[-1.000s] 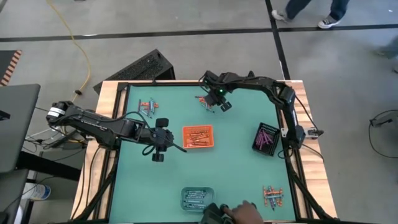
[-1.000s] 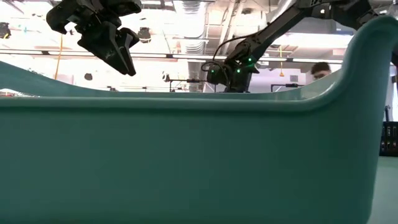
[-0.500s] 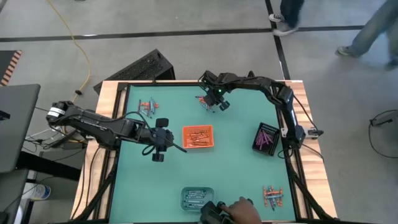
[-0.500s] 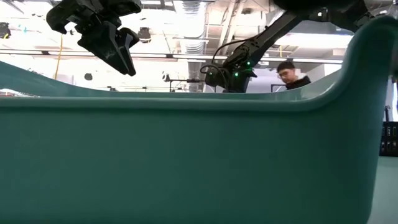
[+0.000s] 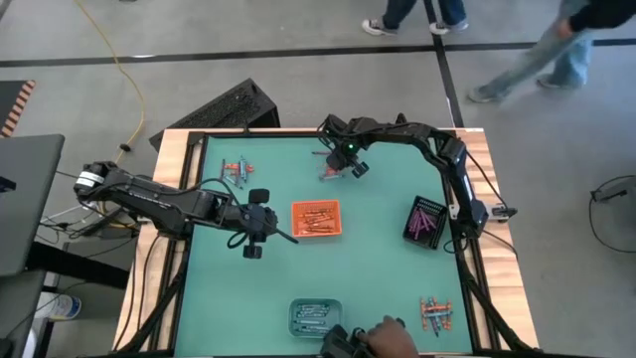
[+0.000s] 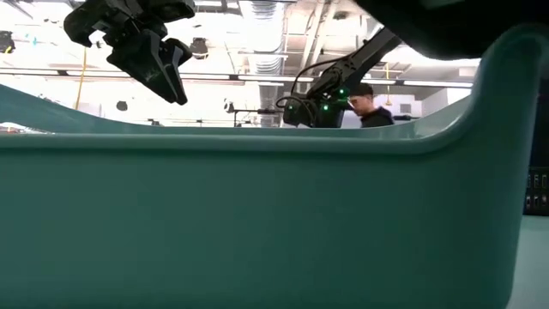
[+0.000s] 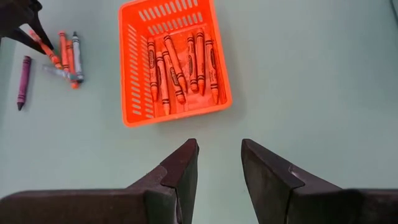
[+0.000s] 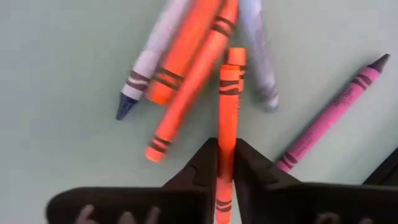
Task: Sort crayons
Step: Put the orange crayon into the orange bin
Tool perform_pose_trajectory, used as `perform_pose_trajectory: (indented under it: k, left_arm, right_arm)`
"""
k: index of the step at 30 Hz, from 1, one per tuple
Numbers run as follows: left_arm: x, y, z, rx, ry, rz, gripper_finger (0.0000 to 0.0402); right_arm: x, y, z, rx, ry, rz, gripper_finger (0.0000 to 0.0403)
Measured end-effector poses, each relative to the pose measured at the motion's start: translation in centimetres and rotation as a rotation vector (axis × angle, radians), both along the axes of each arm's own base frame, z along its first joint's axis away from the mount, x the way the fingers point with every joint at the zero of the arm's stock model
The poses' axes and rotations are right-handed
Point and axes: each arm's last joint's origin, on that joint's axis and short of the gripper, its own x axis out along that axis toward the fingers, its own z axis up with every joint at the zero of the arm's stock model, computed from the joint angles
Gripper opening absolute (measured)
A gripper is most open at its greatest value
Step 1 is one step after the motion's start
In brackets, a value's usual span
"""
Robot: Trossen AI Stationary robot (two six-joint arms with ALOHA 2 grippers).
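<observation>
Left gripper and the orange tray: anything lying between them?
No. The left wrist view shows only bare green mat from the left gripper to the orange tray.

Two dark, jointed arms with black cabling; right gripper point(image 5: 343, 165) carries green indicator lights; left gripper point(image 7: 219, 163) has dark, wedge-shaped fingers.

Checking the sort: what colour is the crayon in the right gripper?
Orange crayon, pinched by the right gripper; clearest in the right wrist view.

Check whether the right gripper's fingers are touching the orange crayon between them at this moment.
Touching. The right wrist view shows the right gripper with both fingers pressed against the sides of one orange crayon, no gap on either side.
</observation>
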Motion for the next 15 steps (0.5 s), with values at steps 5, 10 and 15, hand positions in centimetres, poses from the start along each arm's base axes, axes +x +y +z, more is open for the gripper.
perform_pose_trajectory:
  k: [5,10,15]
  left_arm:
    - [0.0,0.0,0.0,0.000,0.000,0.000,0.0114]
    - [0.0,0.0,0.0,0.000,0.000,0.000,0.0114]
    - [0.0,0.0,0.0,0.000,0.000,0.000,0.0114]
  right_arm:
    - [0.0,0.1,0.1,0.000,0.005,-0.005,0.0012]
    - [0.2,0.3,0.7,0.020,0.018,-0.052,0.0005]
    - [0.8,0.4,2.0,0.015,0.012,-0.062,0.0005]
